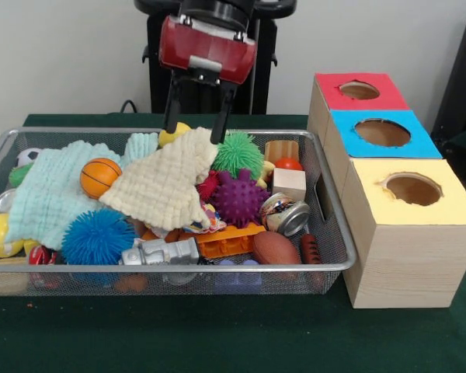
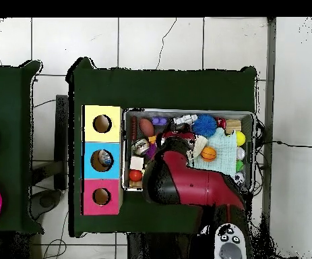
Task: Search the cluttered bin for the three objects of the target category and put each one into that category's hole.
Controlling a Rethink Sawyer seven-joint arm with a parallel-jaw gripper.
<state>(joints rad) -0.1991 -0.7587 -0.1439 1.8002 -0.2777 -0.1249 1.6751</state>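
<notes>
Front view: claw (image 1: pixel 195 128) open over bin (image 1: pixel 171 266)

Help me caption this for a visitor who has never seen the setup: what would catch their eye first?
Probably the red gripper, open, its two black fingers spread over the cream cloth at the back of the bin, which is crammed with spiky balls, a small basketball and other toys. Next, the three wooden boxes beside the bin, topped red, blue and yellow, each with a round hole; the blue one's hole lies in the middle.
</notes>
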